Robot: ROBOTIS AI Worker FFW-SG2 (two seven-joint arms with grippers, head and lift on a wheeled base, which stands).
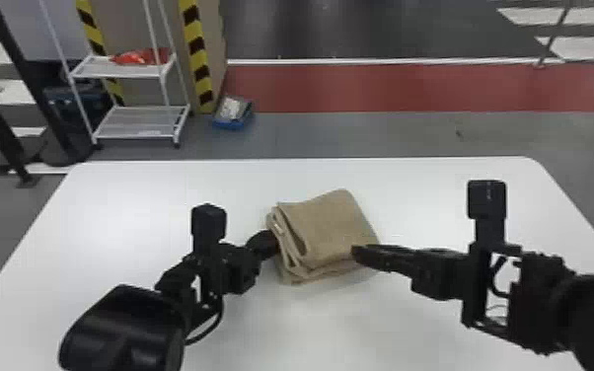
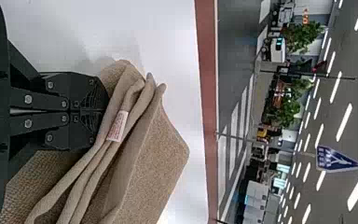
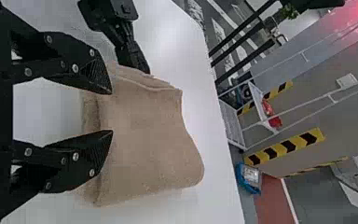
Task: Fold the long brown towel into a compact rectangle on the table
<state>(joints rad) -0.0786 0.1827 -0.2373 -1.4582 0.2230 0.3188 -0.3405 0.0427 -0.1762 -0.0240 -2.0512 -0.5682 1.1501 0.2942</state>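
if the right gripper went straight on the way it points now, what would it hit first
Most likely the folded brown towel, which lies straight ahead of the right gripper and its open fingers. Whether the tips already overlap the towel's edge is hard to judge.

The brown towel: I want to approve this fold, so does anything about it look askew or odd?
Yes. The towel sits slanted to the far edge of the table, and its layers gape on the left rather than lying flush, with a white label showing there. No stain is visible.
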